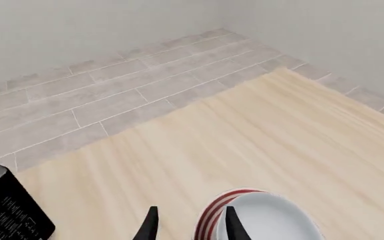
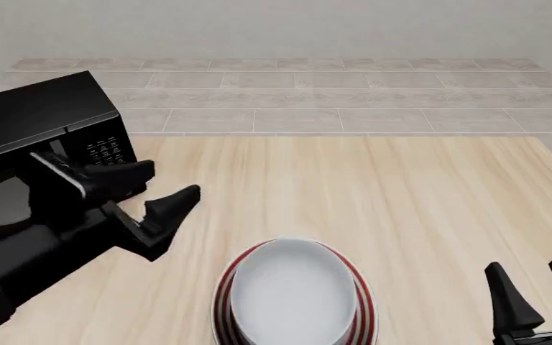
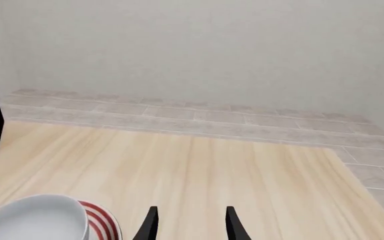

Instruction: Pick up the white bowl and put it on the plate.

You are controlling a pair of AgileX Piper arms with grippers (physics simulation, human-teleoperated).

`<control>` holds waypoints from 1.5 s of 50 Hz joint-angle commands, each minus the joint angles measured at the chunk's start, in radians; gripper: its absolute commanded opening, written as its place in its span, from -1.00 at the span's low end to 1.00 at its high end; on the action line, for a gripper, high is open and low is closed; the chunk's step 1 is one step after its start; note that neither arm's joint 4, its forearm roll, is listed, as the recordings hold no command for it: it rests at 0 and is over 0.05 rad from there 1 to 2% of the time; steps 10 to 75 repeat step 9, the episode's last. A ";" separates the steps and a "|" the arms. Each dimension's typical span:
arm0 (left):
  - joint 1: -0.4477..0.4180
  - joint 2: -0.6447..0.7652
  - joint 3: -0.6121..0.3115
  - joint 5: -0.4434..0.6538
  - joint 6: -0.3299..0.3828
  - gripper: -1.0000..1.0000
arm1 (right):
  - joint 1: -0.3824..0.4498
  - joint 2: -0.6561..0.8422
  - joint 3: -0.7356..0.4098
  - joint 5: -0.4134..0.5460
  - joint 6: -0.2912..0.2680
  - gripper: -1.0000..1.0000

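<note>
The white bowl (image 2: pixel 293 295) sits on the plate (image 2: pixel 222 293), below and right of the left end effector (image 2: pixel 159 189), whose jaws stand wide and empty. The right end effector (image 2: pixel 535 284), also wide and empty, hangs to the bowl's right. Judged rigid, glossy and slippery; grip the rim.

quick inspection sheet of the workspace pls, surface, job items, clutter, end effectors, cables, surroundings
surface: pale wood table, bare at the right and far side
job's things: white bowl sits on the red-ringed plate, near the front edge
clutter: black microwave at the left of the table
grippers: left end effector open, empty, beside the microwave; right end effector open, empty, right of the plate
cables: nothing seen
surroundings: grey tiled floor, plain wall
</note>
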 commanded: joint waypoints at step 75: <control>0.204 -0.287 0.025 0.168 -0.015 1.00 | -0.009 0.000 0.000 -0.006 0.008 1.00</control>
